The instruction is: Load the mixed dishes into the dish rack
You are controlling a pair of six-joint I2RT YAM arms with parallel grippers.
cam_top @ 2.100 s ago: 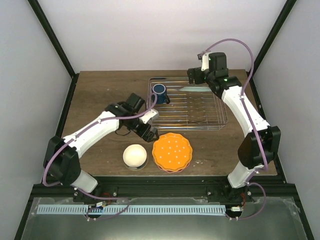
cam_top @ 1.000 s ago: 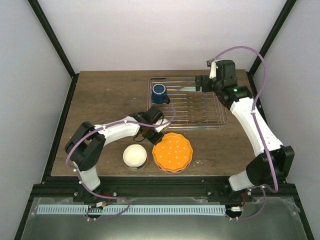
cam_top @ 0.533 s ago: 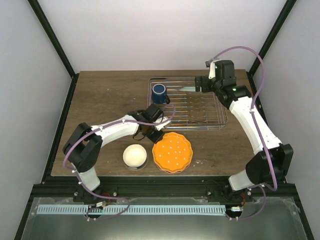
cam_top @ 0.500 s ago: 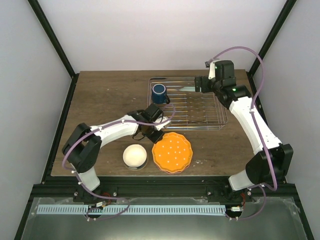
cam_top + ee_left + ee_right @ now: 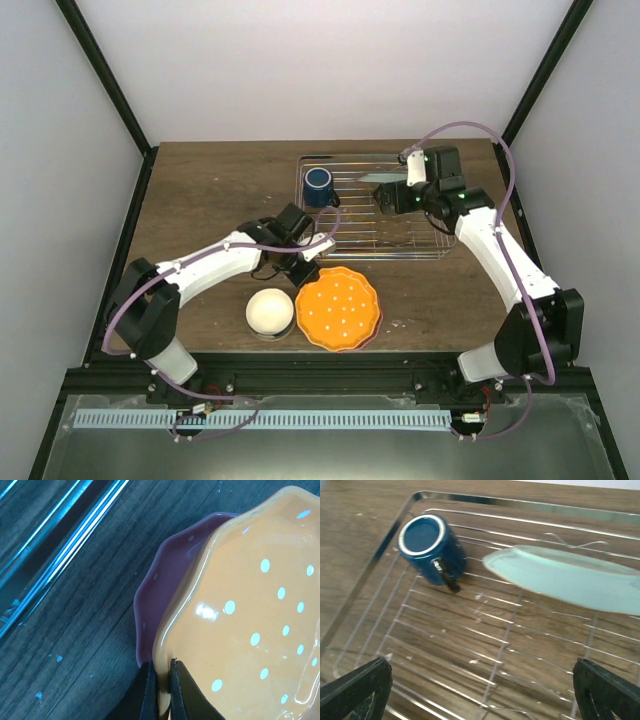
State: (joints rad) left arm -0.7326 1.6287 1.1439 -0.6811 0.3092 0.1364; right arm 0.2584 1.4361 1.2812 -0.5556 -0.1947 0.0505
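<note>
left claw (image 5: 305, 272) seems to pinch the orange dotted plate (image 5: 340, 308) beside the cream bowl (image 5: 269, 311).

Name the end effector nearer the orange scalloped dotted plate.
Left. The left end effector is shut on the orange scalloped dotted plate; the right end effector hangs open over the chrome wire rack.
</note>
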